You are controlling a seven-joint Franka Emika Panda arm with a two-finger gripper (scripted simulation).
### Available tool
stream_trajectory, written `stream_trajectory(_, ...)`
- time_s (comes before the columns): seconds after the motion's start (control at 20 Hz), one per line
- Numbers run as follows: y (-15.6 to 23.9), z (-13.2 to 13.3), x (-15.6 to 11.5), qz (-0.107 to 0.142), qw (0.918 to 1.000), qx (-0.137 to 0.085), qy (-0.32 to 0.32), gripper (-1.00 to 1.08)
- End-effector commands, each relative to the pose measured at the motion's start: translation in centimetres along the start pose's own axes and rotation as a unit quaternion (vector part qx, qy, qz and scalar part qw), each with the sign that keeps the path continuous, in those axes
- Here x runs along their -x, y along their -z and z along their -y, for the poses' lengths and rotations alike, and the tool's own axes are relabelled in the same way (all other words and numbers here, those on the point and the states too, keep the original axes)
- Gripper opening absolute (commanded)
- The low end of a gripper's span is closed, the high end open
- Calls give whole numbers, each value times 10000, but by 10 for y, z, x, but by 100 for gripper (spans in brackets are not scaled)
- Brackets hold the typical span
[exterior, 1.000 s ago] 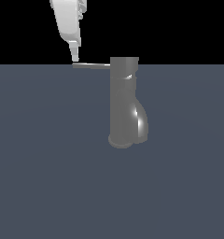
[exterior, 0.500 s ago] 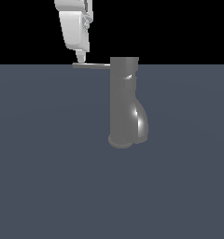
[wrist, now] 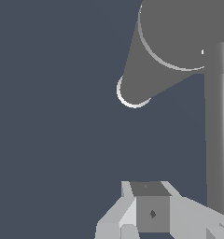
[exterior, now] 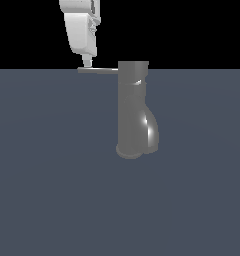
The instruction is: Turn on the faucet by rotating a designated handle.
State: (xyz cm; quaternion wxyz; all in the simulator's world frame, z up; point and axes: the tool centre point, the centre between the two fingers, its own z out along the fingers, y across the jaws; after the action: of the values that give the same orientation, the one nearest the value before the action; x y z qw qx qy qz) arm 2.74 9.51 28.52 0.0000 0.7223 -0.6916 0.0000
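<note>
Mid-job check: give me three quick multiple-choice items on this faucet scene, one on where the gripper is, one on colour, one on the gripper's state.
1. Where is the gripper relative to the handle?
A. Just above its free outer end
B. Down at the faucet's base
C. Beyond the spout side

2. What colour is the faucet?
A. Bright red
B. Glossy dark grey
C. White

3. What is the gripper holding?
A. The spout
B. A cup
C. Nothing that can be made out

Answers: 1 A, in the exterior view the fingertips sit over the rod's far end. 2 B, its column is dark grey with highlights. 3 C, no object shows between the fingers in either view.
</note>
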Motion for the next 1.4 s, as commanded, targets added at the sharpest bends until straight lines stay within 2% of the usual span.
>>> stream_trajectory(0.0, 0, 0, 0, 1, 10000, 0, 6, -100)
stream_trajectory(0.1, 0, 0, 0, 1, 10000, 0, 6, -100)
stream_trajectory(1.35, 0, -71, -5, 0, 10000, -1, 3, -100)
